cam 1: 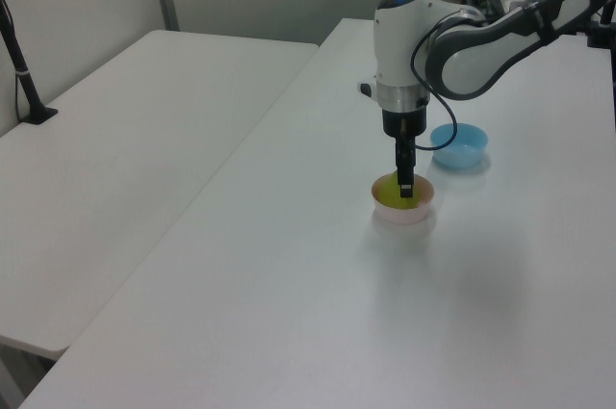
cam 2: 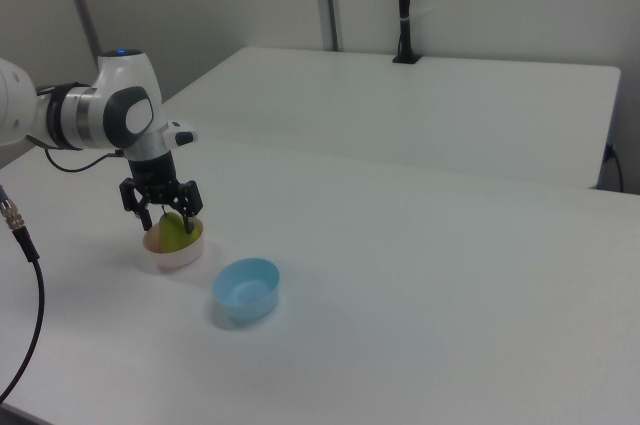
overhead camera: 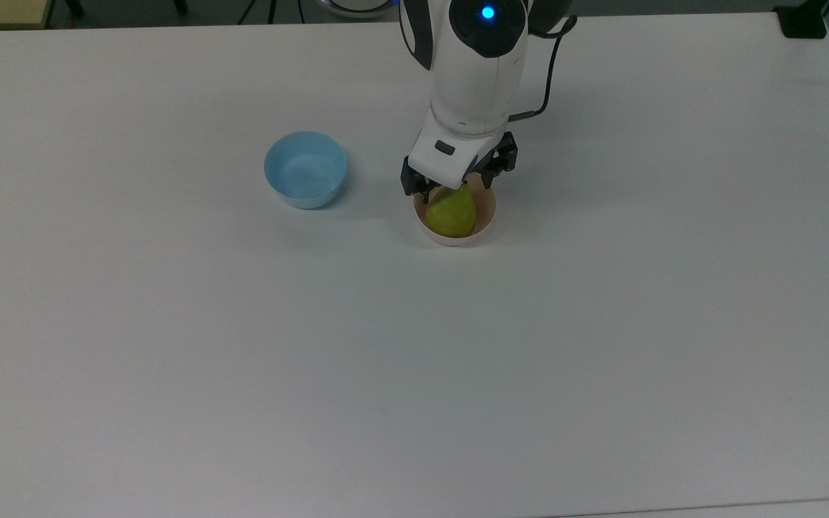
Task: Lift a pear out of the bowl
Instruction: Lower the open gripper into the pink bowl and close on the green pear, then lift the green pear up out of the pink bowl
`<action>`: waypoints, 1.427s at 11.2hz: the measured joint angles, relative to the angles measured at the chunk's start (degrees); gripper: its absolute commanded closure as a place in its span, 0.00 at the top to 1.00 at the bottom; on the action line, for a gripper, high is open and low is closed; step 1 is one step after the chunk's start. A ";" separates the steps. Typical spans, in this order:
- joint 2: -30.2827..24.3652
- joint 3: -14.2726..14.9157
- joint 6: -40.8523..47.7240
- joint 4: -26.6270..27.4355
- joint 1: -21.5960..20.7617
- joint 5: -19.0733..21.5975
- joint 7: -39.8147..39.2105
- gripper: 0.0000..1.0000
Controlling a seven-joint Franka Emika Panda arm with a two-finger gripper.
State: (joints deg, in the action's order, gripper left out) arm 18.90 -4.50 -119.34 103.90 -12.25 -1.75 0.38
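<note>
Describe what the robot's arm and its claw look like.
The arm is glossy white with rounded shells and dark grey bands at the joints. A small blue light glows on top of one segment. A thin black cable loops beside the wrist. The claw is black, with two slim fingers under a white housing.

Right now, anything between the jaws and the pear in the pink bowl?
Nothing visible. The gripper sits directly over the pear in the pink bowl, jaws open either side of its top. The blue bowl stands apart.
</note>
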 measured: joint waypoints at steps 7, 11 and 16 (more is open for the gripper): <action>1.66 0.01 -1.14 -0.03 -0.01 -2.18 0.38 0.50; 1.64 0.01 -1.18 -0.29 -0.10 -2.53 0.44 0.42; -1.08 -0.05 6.91 -4.96 -0.33 -2.59 0.52 0.42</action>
State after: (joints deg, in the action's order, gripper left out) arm 17.83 -4.55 -112.42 98.94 -12.59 -4.34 0.90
